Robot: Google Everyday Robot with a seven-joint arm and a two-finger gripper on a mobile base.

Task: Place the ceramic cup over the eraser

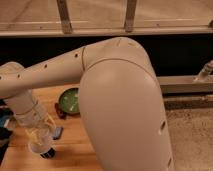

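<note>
My gripper hangs at the lower left, low over the wooden table. It is opening at the ceramic cup, a small whitish tapered shape at its tip. The eraser, a small black block with thin white stripes, shows at the cup's lower right edge. It touches the cup or lies partly under it, and I cannot tell which. My own arm fills the middle of the view and hides much of the table.
A green bowl sits on the table behind the gripper. A small blue-grey item lies just right of the gripper. Dark objects sit at the left edge. A rail and dark wall run behind the table.
</note>
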